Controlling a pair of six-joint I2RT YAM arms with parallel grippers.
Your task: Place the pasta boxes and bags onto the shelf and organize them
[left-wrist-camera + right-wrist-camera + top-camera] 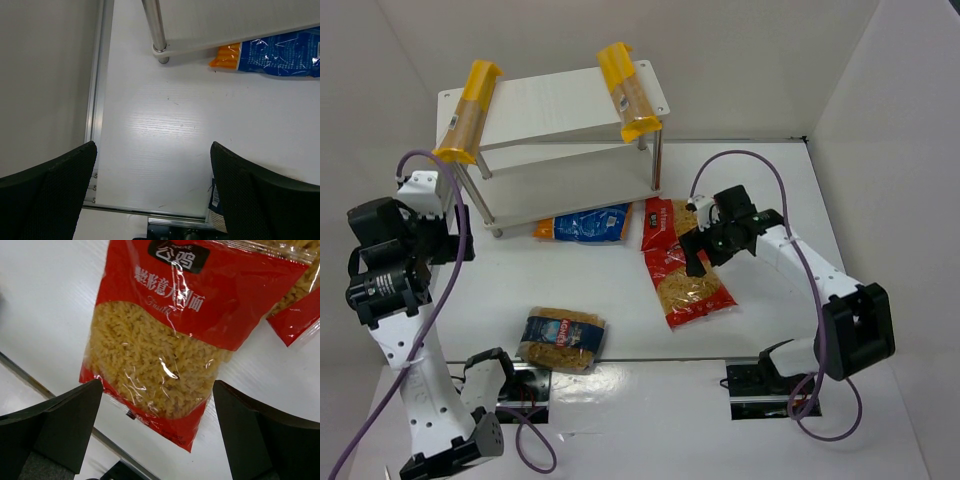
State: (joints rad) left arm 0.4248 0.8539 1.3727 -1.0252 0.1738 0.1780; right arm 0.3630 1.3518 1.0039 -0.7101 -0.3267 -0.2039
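Right gripper (157, 410) of mine hangs spread wide, empty, over the red-topped clear plastic bag of yellow spiral pasta (160, 355), centre-right in the overhead view. I judge it light, limp, slippery; pinch the filled middle. It possibly overlaps the second red bag (300, 300).

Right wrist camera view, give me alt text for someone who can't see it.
A red bag of yellow spiral pasta lies flat on the white table, seen from above between the dark fingers of the open right gripper. The corner of a second red bag shows at the upper right edge.
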